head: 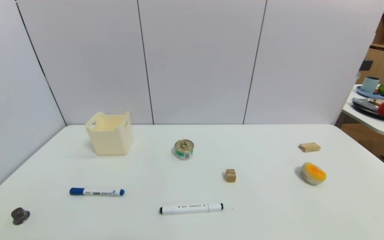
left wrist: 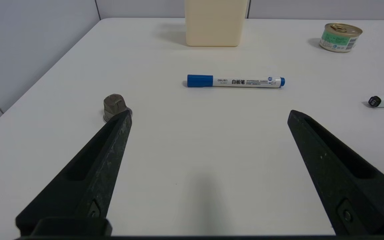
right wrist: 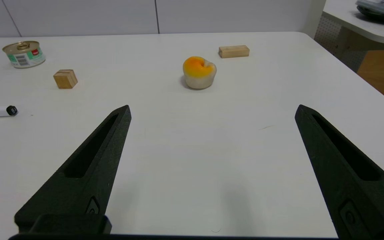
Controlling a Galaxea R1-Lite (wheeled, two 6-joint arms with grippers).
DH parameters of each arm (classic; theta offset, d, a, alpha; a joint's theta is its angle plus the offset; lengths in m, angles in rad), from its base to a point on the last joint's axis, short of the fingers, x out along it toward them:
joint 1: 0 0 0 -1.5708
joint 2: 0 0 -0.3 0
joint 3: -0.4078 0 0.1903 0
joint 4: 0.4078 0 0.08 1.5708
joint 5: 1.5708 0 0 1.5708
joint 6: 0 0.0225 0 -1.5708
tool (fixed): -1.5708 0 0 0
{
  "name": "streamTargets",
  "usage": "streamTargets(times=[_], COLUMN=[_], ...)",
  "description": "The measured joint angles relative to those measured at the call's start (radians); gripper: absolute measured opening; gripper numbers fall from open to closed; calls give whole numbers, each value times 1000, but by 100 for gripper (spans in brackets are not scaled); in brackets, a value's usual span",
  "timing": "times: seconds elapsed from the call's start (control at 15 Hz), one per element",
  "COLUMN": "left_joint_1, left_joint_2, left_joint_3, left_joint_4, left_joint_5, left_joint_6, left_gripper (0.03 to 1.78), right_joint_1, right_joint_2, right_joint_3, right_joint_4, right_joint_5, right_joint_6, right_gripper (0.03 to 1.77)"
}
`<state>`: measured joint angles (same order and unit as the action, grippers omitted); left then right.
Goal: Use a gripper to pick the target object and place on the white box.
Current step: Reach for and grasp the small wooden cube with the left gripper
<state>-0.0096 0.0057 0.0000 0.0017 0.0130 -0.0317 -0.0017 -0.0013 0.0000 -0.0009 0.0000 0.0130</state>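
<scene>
- white box: cream-white, plain.
- target object: light-brown wood.
- flat block: same pale wood tone.
- tin can: gold lid, green-and-white label with barcode.
- marker: white barrel, blue cap and tip.
- second marker: white, black ends.
- fruit-like piece: orange-yellow over off-white.
- nut: dark grey.
- table: white.
- left gripper, right gripper: matt black.
</scene>
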Motion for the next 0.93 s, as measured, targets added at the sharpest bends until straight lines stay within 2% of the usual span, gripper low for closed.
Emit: streamTargets(times=[0.27, 0.6, 0.8, 0.93], left_joint_1=[0, -23, -93, -171], left_joint_2=[94, 372, 582, 731], left_joint_3=[-38, -211, -323, -407], left_joint_4=[5, 29, 20, 19], left_joint_5=[-12, -71, -88, -90], left_joint_6=[23, 134, 209, 258], left_gripper=[169, 169, 169, 169], right_joint_1=[0, 0, 0, 0], right_joint_2=[0, 0, 0, 0], right_joint_3=[0, 0, 0, 0], right_joint_4=[0, 0, 0, 0], right_joint_5=[0, 0, 0, 0], right_joint_6=[0, 0, 0, 0], right_gripper=[170, 170, 170, 170])
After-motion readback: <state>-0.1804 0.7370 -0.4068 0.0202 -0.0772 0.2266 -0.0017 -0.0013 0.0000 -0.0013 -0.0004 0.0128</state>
